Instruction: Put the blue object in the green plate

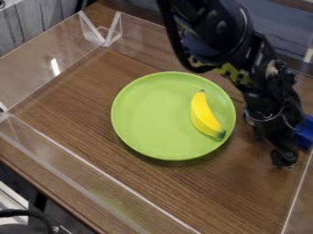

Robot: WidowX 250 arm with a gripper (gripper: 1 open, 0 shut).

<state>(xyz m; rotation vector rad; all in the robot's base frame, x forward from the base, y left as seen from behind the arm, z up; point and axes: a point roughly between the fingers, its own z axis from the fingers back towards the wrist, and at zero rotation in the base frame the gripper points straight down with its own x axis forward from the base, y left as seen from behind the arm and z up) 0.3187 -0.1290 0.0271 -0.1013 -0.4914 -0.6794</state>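
Note:
The lime-green plate (153, 119) lies in the middle of the wooden table. Only bits of the blue object (301, 134) show, at the right edge of the view, on the table to the right of the plate. The rest of it is hidden behind my black gripper (275, 139). The gripper is down low over the block with its jaws spread wide, one finger (284, 157) reaching toward the front. I cannot tell whether the fingers touch the block. The arm comes down from the top of the view.
A yellow banana (206, 114) lies on the right side of the plate, close to the gripper. Clear plastic walls (49, 64) fence in the table on the left, back and front. A clear stand (101, 29) sits at the back left corner.

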